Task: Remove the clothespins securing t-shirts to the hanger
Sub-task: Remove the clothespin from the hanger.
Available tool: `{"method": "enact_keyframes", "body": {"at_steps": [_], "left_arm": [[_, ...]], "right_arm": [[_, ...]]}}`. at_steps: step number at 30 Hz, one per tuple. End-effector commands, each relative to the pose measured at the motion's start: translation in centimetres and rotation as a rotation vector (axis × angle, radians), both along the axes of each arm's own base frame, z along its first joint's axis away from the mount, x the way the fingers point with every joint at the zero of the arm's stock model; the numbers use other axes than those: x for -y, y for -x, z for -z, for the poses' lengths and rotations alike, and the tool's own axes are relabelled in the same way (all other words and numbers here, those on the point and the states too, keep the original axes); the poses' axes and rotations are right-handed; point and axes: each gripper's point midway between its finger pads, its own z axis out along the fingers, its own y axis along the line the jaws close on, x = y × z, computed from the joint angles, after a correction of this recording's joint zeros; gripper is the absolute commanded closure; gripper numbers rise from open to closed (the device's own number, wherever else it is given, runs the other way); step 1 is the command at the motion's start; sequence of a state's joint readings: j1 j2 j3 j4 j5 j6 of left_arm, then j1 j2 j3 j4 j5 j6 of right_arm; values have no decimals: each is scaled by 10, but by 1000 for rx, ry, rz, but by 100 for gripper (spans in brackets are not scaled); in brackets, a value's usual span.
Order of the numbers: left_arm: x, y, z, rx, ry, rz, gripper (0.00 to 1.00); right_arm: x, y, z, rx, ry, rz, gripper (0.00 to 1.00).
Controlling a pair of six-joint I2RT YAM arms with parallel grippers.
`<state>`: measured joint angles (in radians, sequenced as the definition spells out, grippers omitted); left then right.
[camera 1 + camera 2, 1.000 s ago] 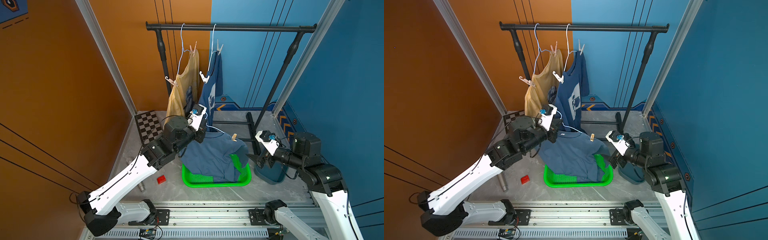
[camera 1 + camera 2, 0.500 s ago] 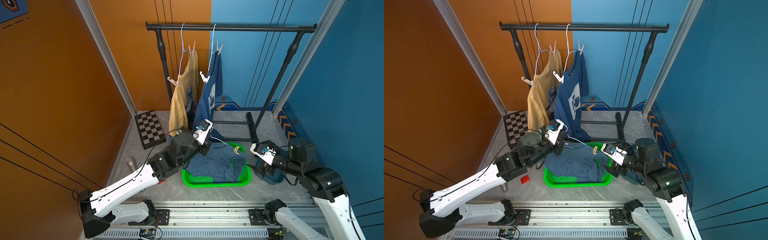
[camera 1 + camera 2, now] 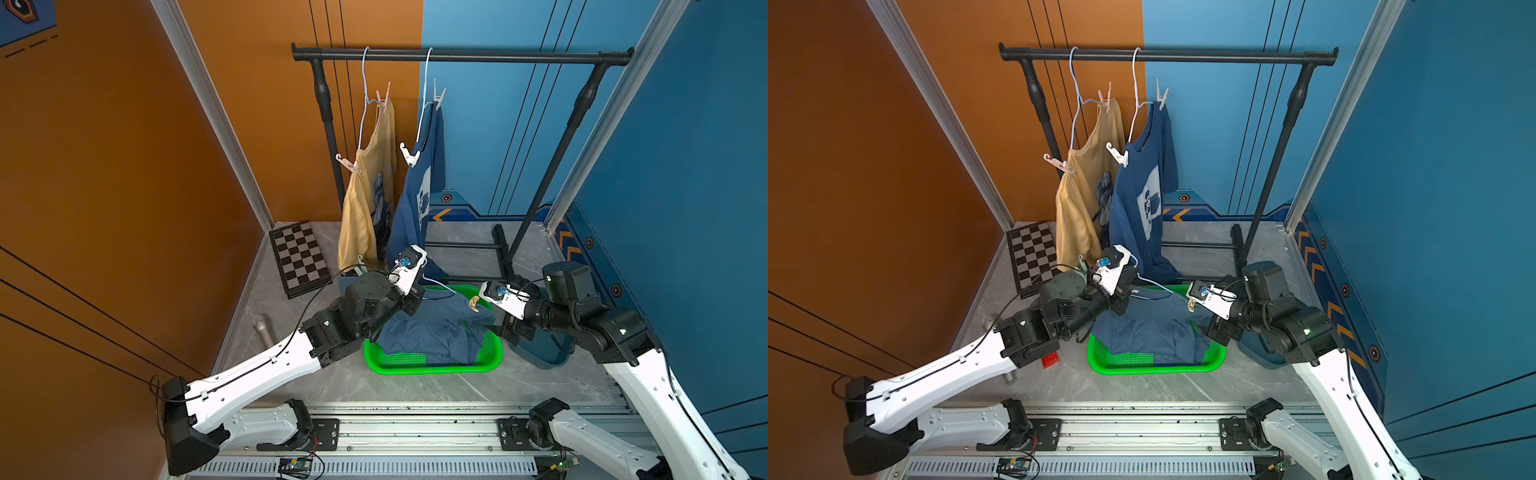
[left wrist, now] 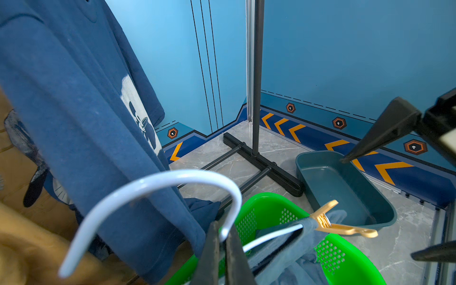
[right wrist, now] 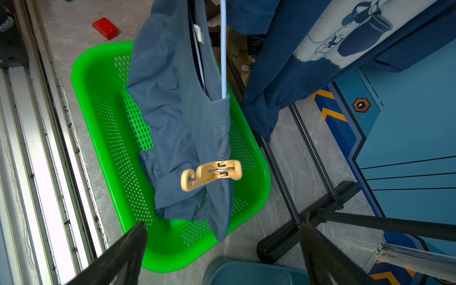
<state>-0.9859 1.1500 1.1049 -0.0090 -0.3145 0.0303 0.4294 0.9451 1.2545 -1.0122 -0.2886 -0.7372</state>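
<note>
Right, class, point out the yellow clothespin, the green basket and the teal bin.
yellow clothespin (image 5: 212,174): right wrist view, on its middle.
green basket (image 5: 98,81): right wrist view, on its bare wall.
teal bin (image 4: 343,185): left wrist view, on its bare inside.

An orange panelled wall (image 3: 124,166) crossed by thin black lines closes one side and a blue panelled wall (image 3: 685,166) the other. The two colours meet behind a black metal garment rail (image 3: 498,56), whose feet stand on the grey marble-patterned floor (image 3: 415,386). Slanted silver aluminium frame posts (image 3: 214,112) rise at the corners, a dark blue skirting band with orange chevrons (image 3: 571,245) runs along the foot of the blue wall, and the light is bright and even.
</note>
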Motion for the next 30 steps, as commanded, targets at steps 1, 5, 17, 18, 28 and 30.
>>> {"method": "enact_keyframes", "body": {"at_steps": [1, 5, 17, 18, 28, 30], "left_arm": [[5, 4, -12, 28, 45, 13, 100], [9, 3, -8, 16, 47, 18, 100], [12, 3, -10, 17, 57, 25, 100], [12, 3, -10, 17, 57, 25, 100], [14, 4, -11, 11, 63, 35, 100], [15, 5, -11, 10, 65, 41, 100]], "right_arm": [[2, -1, 0, 7, 58, 6, 4], [-6, -5, 2, -8, 70, -6, 6], [-25, -15, 6, -25, 77, -24, 23], [-26, -16, 7, -26, 79, -25, 24], [-27, -25, 10, 3, 119, 0, 38], [-26, -27, 8, 14, 126, 3, 41]]}}
